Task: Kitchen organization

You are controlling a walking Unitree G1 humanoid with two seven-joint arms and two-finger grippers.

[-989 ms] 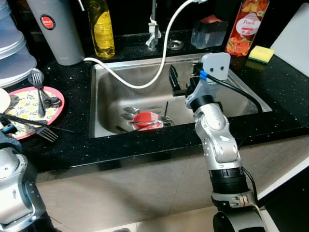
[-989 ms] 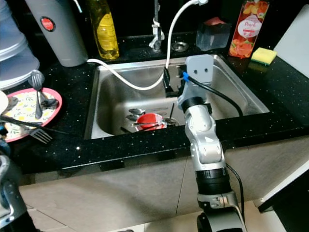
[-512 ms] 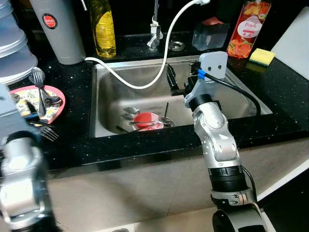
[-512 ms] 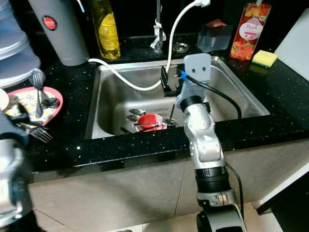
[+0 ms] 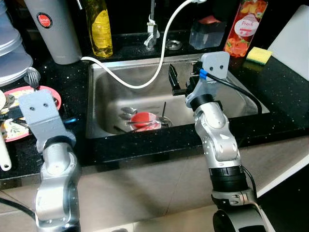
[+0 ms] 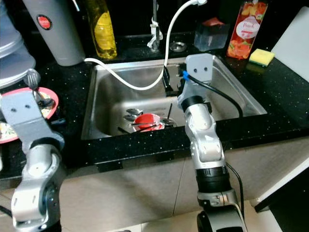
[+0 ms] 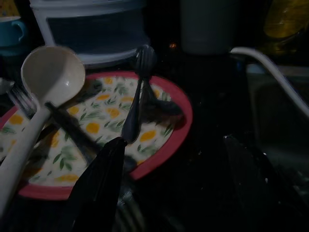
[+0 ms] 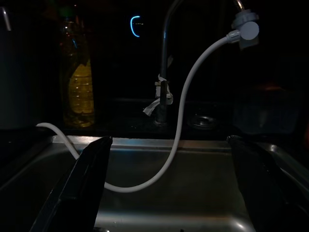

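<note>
The sink (image 5: 111,104) is brushed stainless steel with a dull sheen, set in a glossy black stone-like counter (image 5: 270,92) flecked with pale specks. The white hose (image 5: 159,63) looks like smooth plastic, the yellow bottle (image 5: 99,29) is clear glossy plastic, and the sponge (image 5: 259,54) looks soft and matt. The flowered plate (image 7: 159,121) with its pink rim has a smooth glazed look, the ladle (image 7: 48,82) on it is pale matt plastic, and the dark spoon (image 7: 137,92) shines like metal.
</note>
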